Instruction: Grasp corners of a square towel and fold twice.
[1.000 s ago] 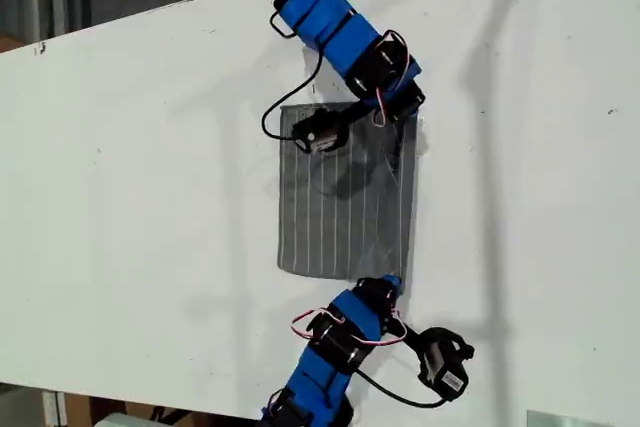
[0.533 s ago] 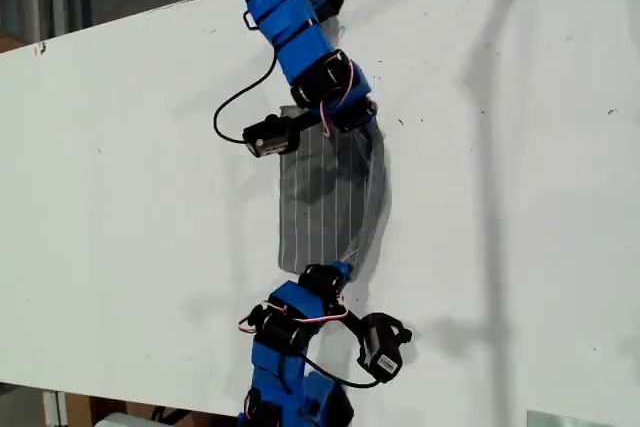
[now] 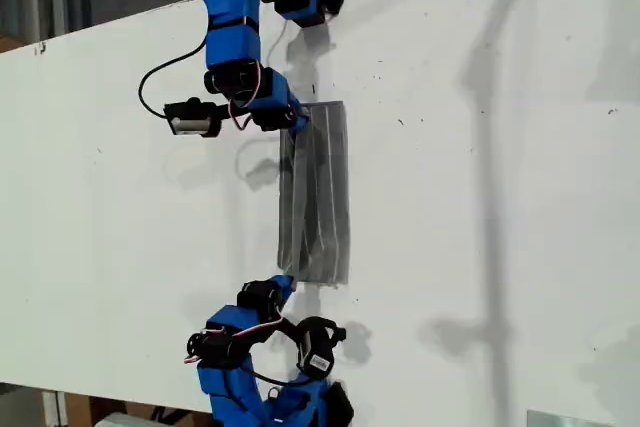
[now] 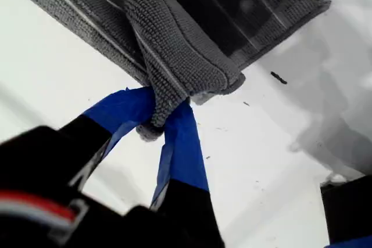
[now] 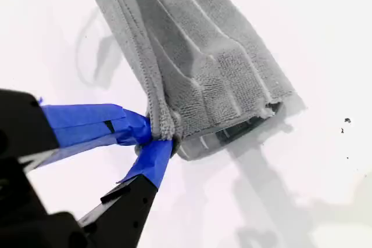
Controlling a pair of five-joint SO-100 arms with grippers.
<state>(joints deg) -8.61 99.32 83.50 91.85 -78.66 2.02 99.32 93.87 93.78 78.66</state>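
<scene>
My first gripper (image 4: 165,117) is pressed tight on one of the corners (image 4: 152,125) of the towel (image 4: 174,45). The grey cloth bunches between its blue fingers, and just beyond them we see the held layer arching over a dark gap, with the layer beneath lying on the white counter (image 4: 58,68). My second gripper (image 5: 160,137) likewise pinches a corner. Directly past its fingers the held layer also arches over a dark gap above the layer beneath. In the exterior view, one arm (image 3: 235,42) and the other arm (image 3: 235,342) each hold one end of the towel (image 3: 318,197), but we cannot tell from the wrist views which arm is which. A second ago the towel lay as a broad sheet, with both grippers at its edge on the exterior view's right. They have since carried that edge across to the exterior view's left, so the cloth between them is now a narrow strip. We judge this fold to be nearly laid. The corners still need lowering and releasing, and another fold seems to remain.
</scene>
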